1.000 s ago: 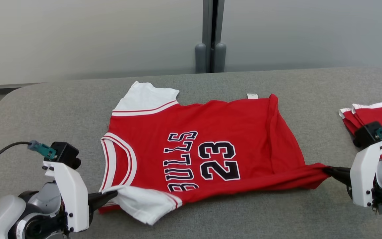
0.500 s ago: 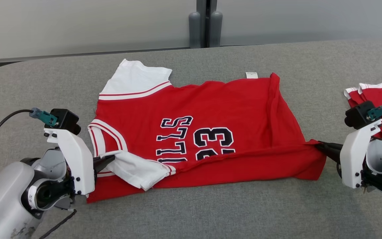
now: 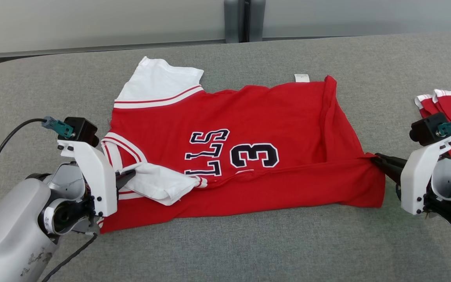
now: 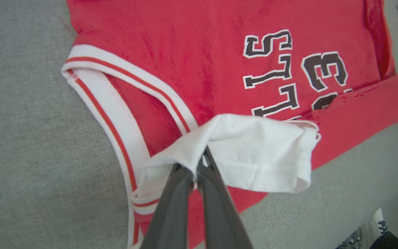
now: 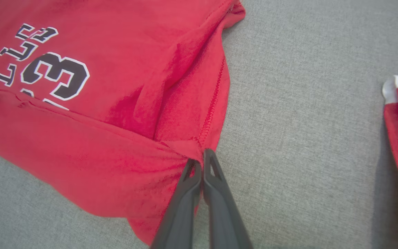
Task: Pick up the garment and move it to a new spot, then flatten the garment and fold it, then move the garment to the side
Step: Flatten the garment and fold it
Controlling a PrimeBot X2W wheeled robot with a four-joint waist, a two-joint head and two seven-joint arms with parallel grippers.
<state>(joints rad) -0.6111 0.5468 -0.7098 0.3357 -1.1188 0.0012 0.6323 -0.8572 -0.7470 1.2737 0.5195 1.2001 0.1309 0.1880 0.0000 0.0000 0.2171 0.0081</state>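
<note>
Two grippers flank your red jersey (image 3: pixel 249 125), which lies across the middle of the grey table (image 3: pixel 225 243) in the head view, its near edge folded over the lettering. From the left wrist, your left gripper (image 4: pixel 201 157) is pressed together, pinching the white sleeve (image 4: pixel 254 152). From the right wrist, your right gripper (image 5: pixel 202 157) is clamped on the red hem corner (image 5: pixel 185 148).

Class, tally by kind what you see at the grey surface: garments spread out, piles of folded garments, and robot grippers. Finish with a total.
Spread-out red jersey: 1
Pile of folded red garments: 1
Grippers, left gripper and right gripper, both shut on the jersey: 2
Total: 4
</note>
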